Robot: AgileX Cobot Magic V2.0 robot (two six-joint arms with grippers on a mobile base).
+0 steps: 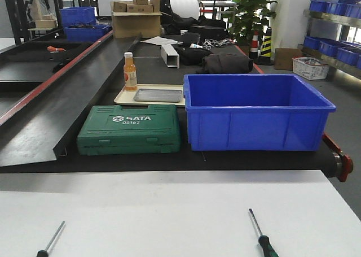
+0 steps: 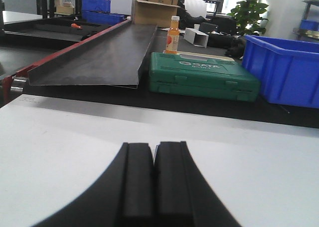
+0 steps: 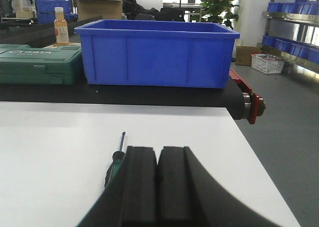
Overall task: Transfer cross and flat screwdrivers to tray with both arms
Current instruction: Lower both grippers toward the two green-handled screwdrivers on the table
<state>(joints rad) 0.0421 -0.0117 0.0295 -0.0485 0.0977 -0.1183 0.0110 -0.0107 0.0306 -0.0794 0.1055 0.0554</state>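
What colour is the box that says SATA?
The SATA box is green; the front view shows it best.

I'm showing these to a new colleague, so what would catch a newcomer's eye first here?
The big blue bin dominates, right of centre, with the green SATA tool case beside it on its left. Behind the case sits a beige tray with an orange bottle. In front, the left screwdriver and the right screwdriver lie apart on the white table.

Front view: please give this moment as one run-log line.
left gripper: shut, empty | right gripper: shut, empty | left screwdriver, right screwdriver: lying on white table | tray: no screwdriver yet
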